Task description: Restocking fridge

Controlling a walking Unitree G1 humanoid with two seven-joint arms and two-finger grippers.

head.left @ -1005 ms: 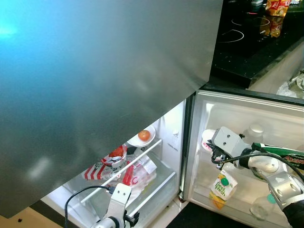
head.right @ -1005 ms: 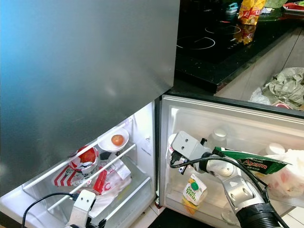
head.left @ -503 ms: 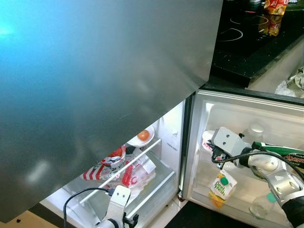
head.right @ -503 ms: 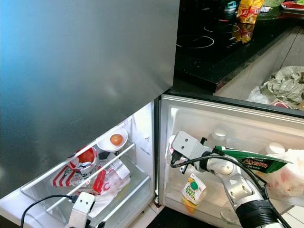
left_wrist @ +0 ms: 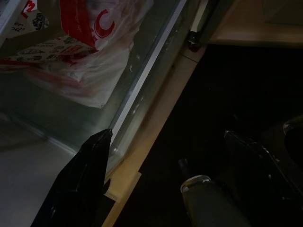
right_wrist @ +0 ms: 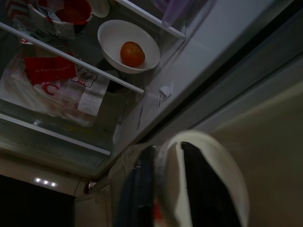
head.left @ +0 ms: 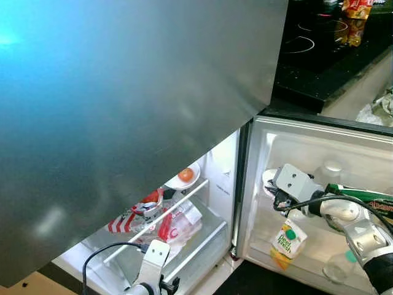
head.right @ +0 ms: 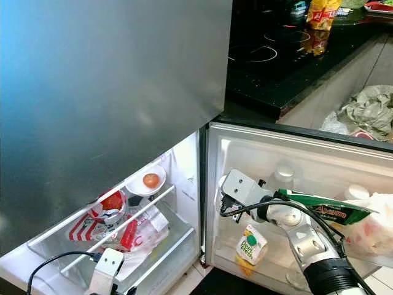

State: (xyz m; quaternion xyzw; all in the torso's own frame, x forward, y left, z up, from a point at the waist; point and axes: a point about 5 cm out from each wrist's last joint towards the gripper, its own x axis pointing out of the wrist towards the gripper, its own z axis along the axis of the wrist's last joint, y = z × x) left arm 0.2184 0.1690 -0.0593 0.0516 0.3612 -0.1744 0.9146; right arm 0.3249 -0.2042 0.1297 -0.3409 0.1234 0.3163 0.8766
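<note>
Fridge open; my right gripper (right_wrist: pixel 165 189) is up against the inner wall of the door shelf (head.left: pixel 319 246), fingers closed around a white round-lidded container (right_wrist: pixel 203 175); in the wrist view its rim sits between my two fingers, so I judge I am holding it, placing not yet finished.

Judged progress: partly stocked. Already in the door shelf just below and beside my right gripper: a juice carton (head.left: pixel 285 239) with a green cap, a clear bottle (head.left: pixel 331 172) behind my wrist, a green packet (head.right: pixel 325 212) lying across my forearm's line, a plastic bag (head.right: pixel 374 230) further out along the arm. In the main compartment, well apart from my right gripper: a white bowl (right_wrist: pixel 129 45) with a tomato (right_wrist: pixel 132 53) in it, a red-and-white bucket (head.left: pixel 149 203), a red-printed bag (head.left: pixel 175 224) in the drawer (head.left: pixel 209 236) under the rail. Left to do, by my reckoning: seat and release the container; whether more items wait outside the fridge I cannot tell.

My left gripper (left_wrist: pixel 165 161) hangs idle low before the drawer front, fingers spread wide, nothing between them.

Hard to read: the container's contents and label; my right fingertips are blocked by the wrist housing in the head views; the upper door (head.left: pixel 123 110) covers all shelves above; right wrist view dim; the far end of the door shelf is cut off.
</note>
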